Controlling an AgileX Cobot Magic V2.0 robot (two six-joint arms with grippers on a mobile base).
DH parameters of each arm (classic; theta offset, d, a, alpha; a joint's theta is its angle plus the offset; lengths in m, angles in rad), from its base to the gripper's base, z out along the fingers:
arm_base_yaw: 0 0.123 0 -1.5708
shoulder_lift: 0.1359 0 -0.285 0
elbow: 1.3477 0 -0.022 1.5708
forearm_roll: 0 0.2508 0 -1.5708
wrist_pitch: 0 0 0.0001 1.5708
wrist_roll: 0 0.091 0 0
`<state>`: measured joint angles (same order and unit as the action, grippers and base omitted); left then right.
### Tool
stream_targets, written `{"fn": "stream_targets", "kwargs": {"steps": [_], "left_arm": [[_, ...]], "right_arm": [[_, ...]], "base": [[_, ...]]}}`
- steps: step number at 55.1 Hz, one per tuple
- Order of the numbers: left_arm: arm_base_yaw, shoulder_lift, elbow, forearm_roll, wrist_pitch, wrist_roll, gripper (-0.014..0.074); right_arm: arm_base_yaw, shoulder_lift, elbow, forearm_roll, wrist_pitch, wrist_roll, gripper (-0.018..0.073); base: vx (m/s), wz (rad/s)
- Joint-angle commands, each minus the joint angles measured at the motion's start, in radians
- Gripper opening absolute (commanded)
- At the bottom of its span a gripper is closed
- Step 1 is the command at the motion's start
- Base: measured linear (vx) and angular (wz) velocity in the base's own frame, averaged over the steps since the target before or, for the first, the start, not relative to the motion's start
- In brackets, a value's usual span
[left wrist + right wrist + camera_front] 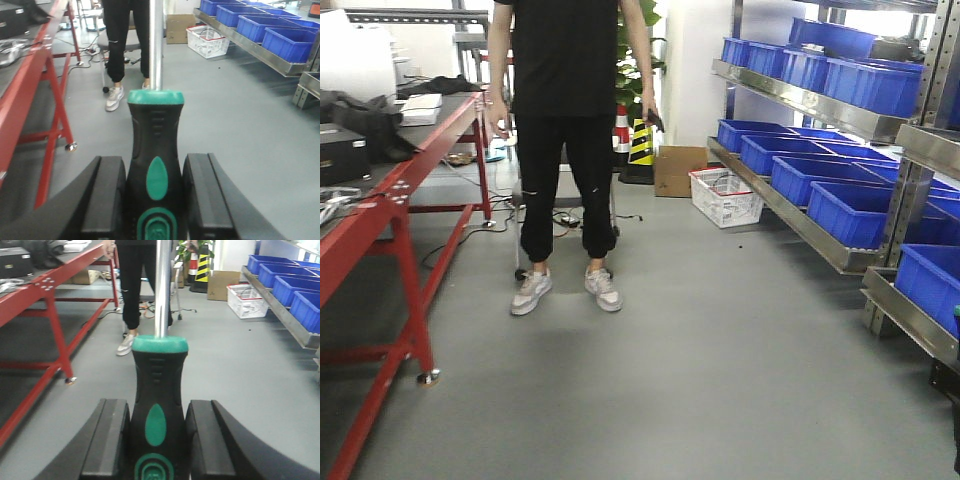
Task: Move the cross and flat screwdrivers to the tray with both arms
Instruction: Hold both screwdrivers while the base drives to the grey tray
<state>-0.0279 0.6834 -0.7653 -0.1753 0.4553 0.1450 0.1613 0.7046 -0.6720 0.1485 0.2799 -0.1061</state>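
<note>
Grey workshop floor stretches between a red steel-framed workbench and metal shelving lined with deep blue plastic bins, with a person in black clothes and pale trainers standing ahead. Both arms carry a load. The left claw is clenched on a slim screwdriver with a chunky black handle and green patches, its matte black fingers pressing the waisted grip from either side. The right claw grasps the matching screwdriver the same way. Each polished grey metal shaft points upward from its claw. Gripping the broad, ribbed handle rather than the smooth thin shaft probably gives surer purchase for the carry. Both tips run out of frame, so cross and flat cannot be told apart. No view shows the shallow grey metal tray, so delivery appears to lie ahead.
</note>
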Motion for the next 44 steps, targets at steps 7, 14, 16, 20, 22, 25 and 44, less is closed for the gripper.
{"fn": "stream_targets", "kwargs": {"steps": [7,14,16,20,22,25,44], "left_arm": [[-0.004,-0.001,-0.027,-0.014,-0.092,-0.001,0.0000],[-0.004,-0.001,-0.027,-0.014,-0.092,-0.001,0.0000],[-0.004,-0.001,-0.027,-0.014,-0.092,-0.001,0.0000],[-0.004,-0.001,-0.027,-0.014,-0.092,-0.001,0.0000],[-0.004,-0.001,-0.027,-0.014,-0.092,-0.001,0.0000],[-0.004,-0.001,-0.027,-0.014,-0.092,-0.001,0.0000],[-0.004,-0.001,-0.027,-0.014,-0.092,-0.001,0.0000]], "right_arm": [[-0.003,-0.005,-0.035,-0.001,-0.099,-0.006,-0.0008],[-0.003,-0.005,-0.035,-0.001,-0.099,-0.006,-0.0008],[-0.003,-0.005,-0.035,-0.001,-0.099,-0.006,-0.0008],[-0.003,-0.005,-0.035,-0.001,-0.099,-0.006,-0.0008],[-0.003,-0.005,-0.035,-0.001,-0.099,-0.006,-0.0008],[-0.003,-0.005,-0.035,-0.001,-0.099,-0.006,-0.0008],[-0.003,-0.005,-0.035,-0.001,-0.099,-0.006,-0.0008]], "base": [[0.56,-0.21],[0.54,-0.30],[0.53,-0.39],[0.52,-0.43],[0.51,-0.47],[0.51,-0.50],[0.49,-0.60]]}}
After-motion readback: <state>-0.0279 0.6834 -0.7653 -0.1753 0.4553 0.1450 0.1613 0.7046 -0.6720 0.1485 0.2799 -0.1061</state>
